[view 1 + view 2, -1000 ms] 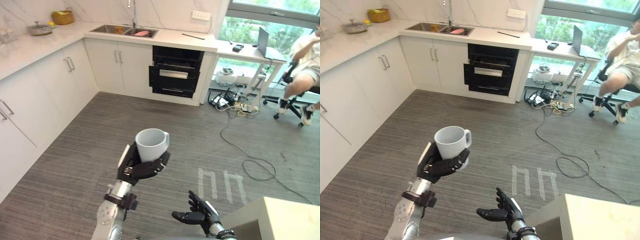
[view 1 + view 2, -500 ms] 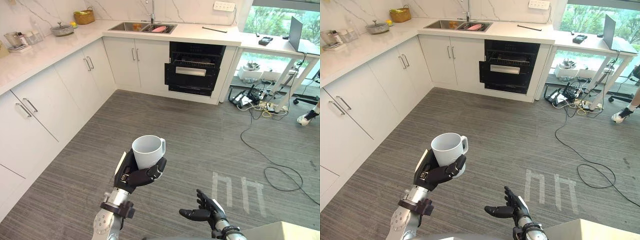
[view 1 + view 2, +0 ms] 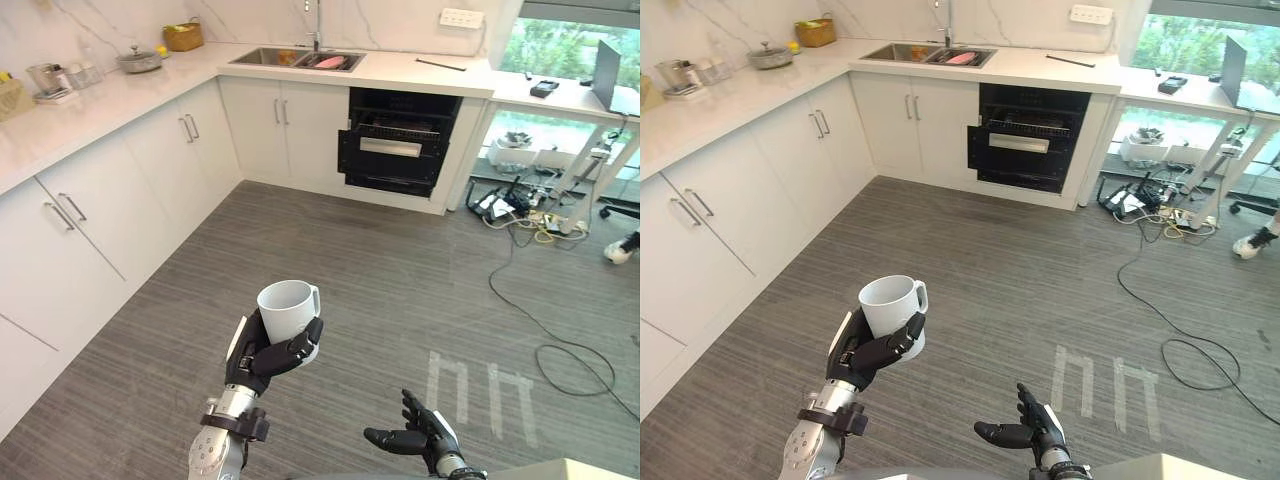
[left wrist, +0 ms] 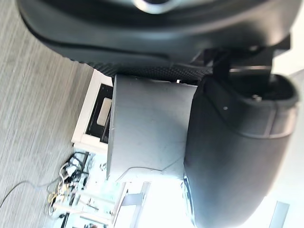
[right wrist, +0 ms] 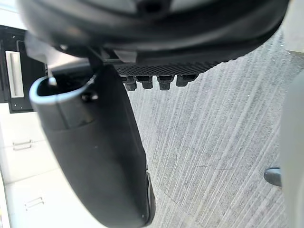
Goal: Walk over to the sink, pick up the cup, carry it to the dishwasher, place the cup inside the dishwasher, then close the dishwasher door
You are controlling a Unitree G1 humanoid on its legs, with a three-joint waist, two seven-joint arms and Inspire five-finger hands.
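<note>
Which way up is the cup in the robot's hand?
Upright: the cup has its open mouth facing up; the left hand grips its lower half.

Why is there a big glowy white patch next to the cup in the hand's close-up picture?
Left wrist view: bright daylight, likely from the window, washes out white past the cup that the left hand holds. Left eye view: that window glows at the room's far side, near the dishwasher. Right eye view: the open right hand sits in soft, even light.

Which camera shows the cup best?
Right eye view: the cup sits upright in the left hand, rim and handle clear. The left eye view matches; the left wrist view catches its side up close.
</note>
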